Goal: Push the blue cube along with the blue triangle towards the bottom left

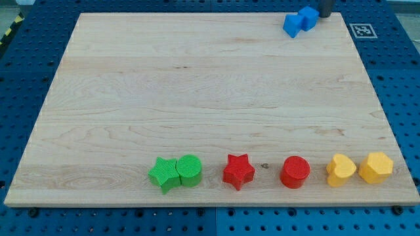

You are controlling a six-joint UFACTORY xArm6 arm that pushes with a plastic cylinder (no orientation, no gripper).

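Camera view: two blue blocks [299,21], two green [175,172], two red [266,171], two yellow [359,168]; no jaws, rod tip [325,14] holds nothing.

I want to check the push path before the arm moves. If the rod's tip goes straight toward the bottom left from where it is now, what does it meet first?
My tip sits at the view's top right, against the blue cube. It would press that first, with the blue triangle just beyond.

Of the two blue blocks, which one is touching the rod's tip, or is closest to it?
The blue cube, the one further to the view's right. My tip sits just at its right side, while the blue triangle lies on the cube's far side, lower left.
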